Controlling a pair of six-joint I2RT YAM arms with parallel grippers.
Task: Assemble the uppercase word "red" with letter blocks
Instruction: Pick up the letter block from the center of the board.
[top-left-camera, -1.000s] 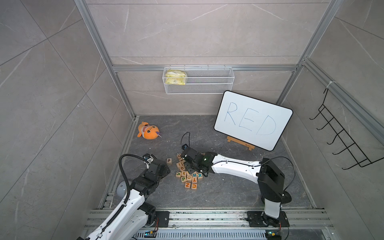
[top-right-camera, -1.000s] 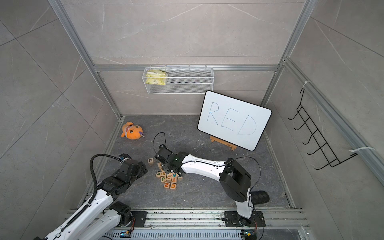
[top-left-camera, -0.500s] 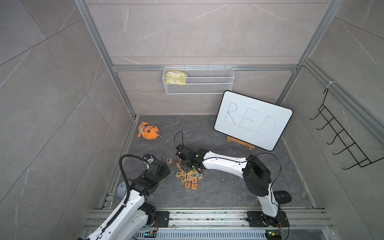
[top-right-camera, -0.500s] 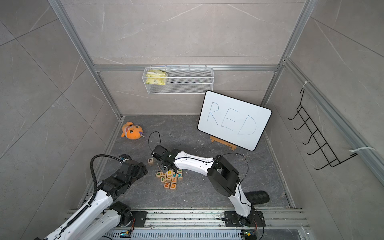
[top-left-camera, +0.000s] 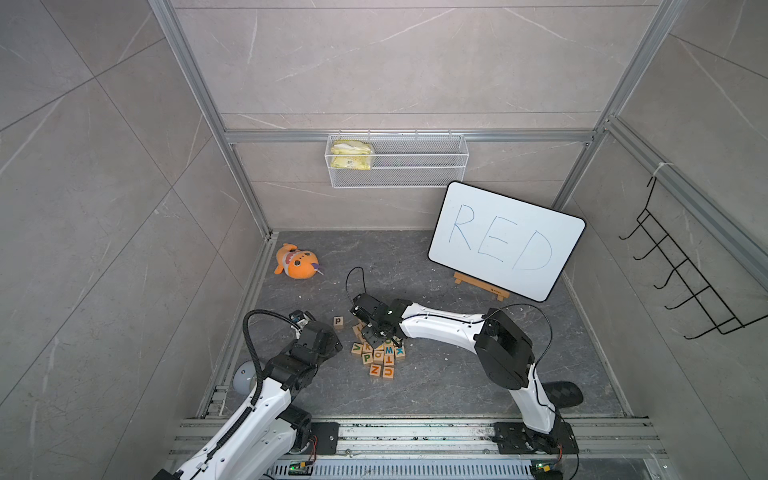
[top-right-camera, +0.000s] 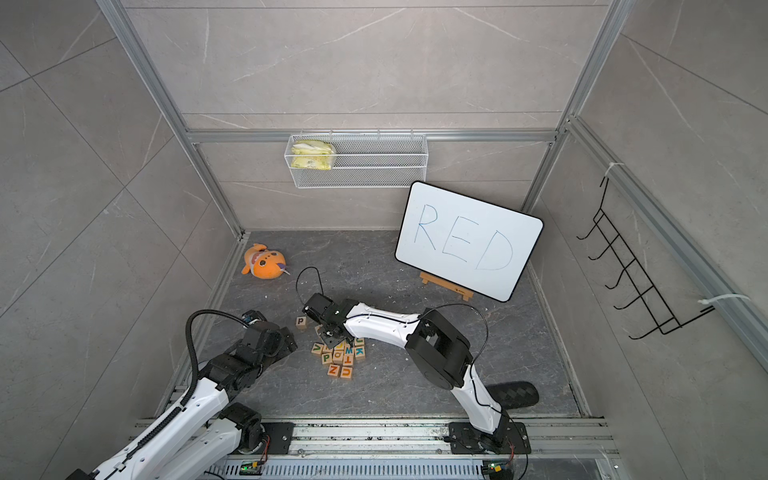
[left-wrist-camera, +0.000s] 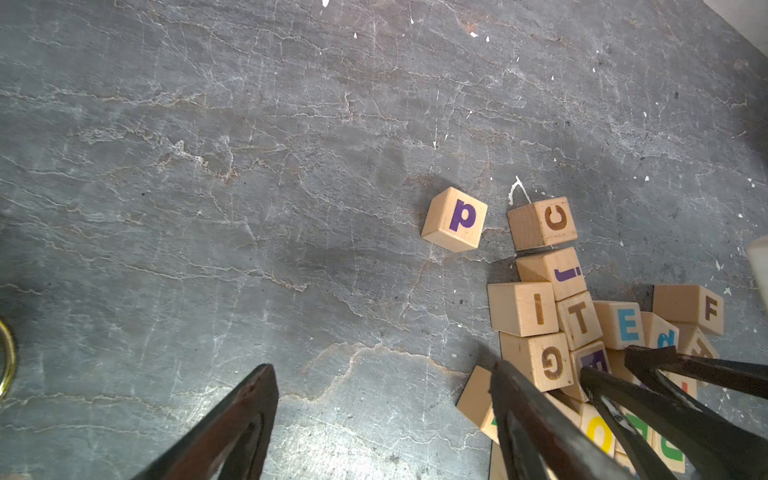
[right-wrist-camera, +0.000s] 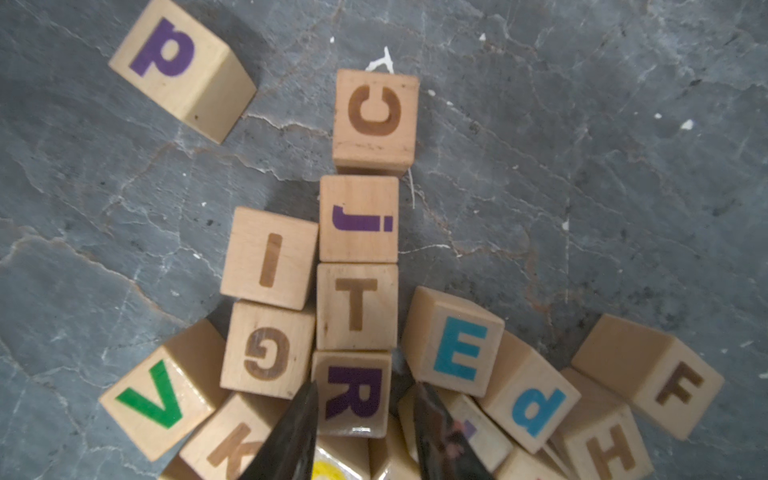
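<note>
- The right gripper is seen nose-down in the heap of letter blocks, with its two dark fingers placed on either side of the purple R block. One finger is laid against the block's edge, while a thin dark gap is shown at the other. Whether the block is truly pinched cannot be told.
- The R block is thus found between the fingers. It is hemmed in by the T block just ahead of the fingertips and the G block just outside one finger.
- A cyan E block is seen just outside the other finger, within easy reach.
- No capital D is made out in any view. Only a blue lowercase letter, readable as p or d, is shown on the block beyond the E block.
- The left gripper is held spread and empty over bare floor beside the heap, with a lone purple p block ahead of it.
- No row of letters is laid out anywhere, so the task is judged to be at its first step, the grasp of the first letter.
- What is left: the R block is to be lifted free and set on open floor, and the E block placed beside it. A D must then be found, perhaps on a hidden face, and set last, to match the whiteboard.
</note>
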